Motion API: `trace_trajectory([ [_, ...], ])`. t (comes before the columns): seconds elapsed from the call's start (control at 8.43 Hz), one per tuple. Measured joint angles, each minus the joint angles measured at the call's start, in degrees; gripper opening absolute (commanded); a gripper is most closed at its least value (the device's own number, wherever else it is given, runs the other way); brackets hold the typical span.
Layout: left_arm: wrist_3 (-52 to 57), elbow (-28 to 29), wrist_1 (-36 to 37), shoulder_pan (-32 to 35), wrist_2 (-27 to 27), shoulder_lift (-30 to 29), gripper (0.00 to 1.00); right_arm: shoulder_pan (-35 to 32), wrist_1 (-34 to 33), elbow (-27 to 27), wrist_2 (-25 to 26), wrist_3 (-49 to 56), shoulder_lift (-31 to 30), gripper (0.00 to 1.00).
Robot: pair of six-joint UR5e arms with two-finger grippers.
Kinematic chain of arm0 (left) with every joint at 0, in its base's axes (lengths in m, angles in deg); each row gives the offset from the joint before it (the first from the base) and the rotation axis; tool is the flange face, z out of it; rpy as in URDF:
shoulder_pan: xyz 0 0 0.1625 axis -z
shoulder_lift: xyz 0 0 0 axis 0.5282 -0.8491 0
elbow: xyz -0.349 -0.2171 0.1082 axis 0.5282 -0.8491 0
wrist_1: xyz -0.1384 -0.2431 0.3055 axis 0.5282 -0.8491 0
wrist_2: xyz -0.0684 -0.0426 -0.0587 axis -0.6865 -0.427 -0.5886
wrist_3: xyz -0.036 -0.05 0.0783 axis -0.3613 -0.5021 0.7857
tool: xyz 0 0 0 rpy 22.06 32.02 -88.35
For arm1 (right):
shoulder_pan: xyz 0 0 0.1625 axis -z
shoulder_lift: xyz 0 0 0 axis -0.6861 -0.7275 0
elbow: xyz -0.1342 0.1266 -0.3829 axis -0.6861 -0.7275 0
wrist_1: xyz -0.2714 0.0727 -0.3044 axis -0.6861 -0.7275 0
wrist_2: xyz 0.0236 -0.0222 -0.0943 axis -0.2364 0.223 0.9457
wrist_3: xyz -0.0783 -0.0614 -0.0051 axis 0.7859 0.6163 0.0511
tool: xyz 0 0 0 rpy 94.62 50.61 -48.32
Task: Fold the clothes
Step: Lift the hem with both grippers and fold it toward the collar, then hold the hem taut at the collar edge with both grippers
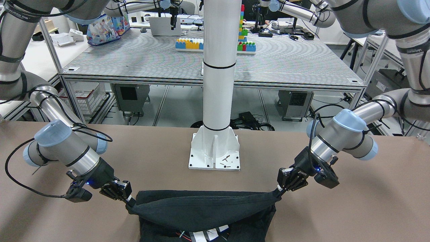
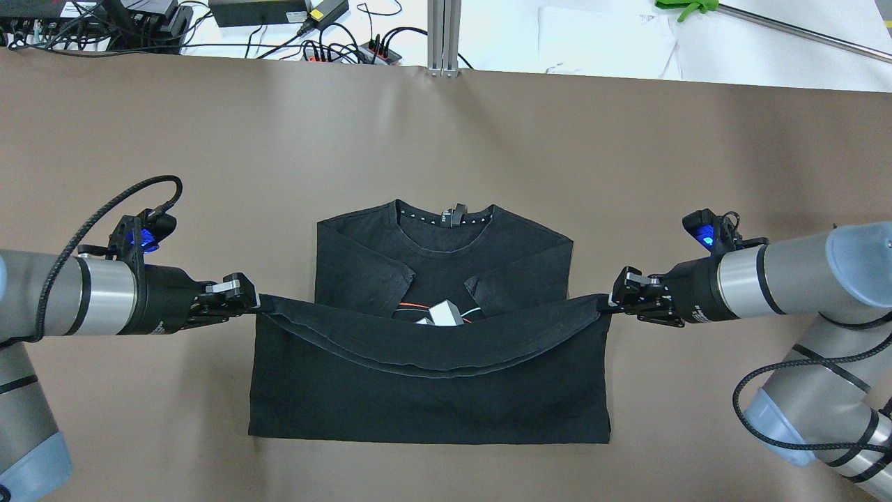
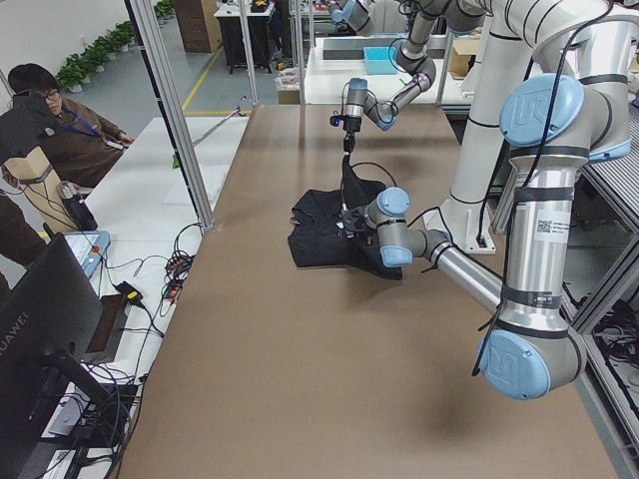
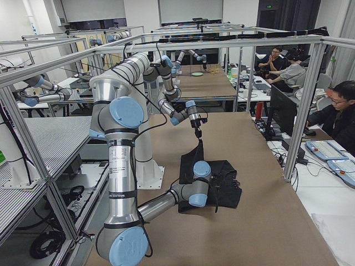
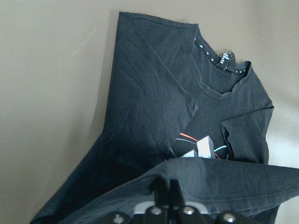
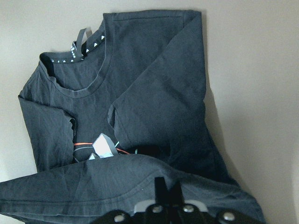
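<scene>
Sleeves are tucked in on the shirt (image 2: 432,408); left claw (image 2: 255,302) and right claw (image 2: 605,302) each pinch a hem corner, lifted mid-fold, collar not yet covered.

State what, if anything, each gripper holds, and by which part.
Both hold the black T-shirt: the left gripper pinches one corner of its raised bottom hem, the right gripper the opposite corner.

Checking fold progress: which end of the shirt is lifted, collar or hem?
The hem, held up by the left pincer and right pincer; the collar lies flat.
</scene>
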Motion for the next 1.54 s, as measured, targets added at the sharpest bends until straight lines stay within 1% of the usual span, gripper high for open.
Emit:
trace_trajectory([
  [0.24,0.53,3.06,-0.05,1.52,1.03,-0.83,0.00,-0.07,-0.01,-1.55,2.52,2.06,0.06,0.00],
  [0.47,1.29,6.12,-0.15,3.74,1.26,-1.04,0.00,-0.08,0.41,-3.62,4.96,2.64,0.09,0.00],
  [0.71,1.51,8.58,-0.27,4.56,1.34,-1.50,0.00,-0.15,0.53,-5.27,7.73,3.36,0.19,0.00],
  [1.07,1.19,10.90,-0.17,4.70,1.39,-4.33,0.00,-0.20,-0.09,-5.88,9.17,3.70,2.26,0.00],
  [1.19,0.95,11.12,0.06,4.77,1.38,-5.55,0.00,-0.21,-1.09,-5.92,9.21,3.64,3.52,0.00],
  [1.54,0.66,11.96,0.37,5.55,1.36,-7.70,0.00,-0.33,-10.04,-6.03,9.46,4.06,9.22,0.00],
])
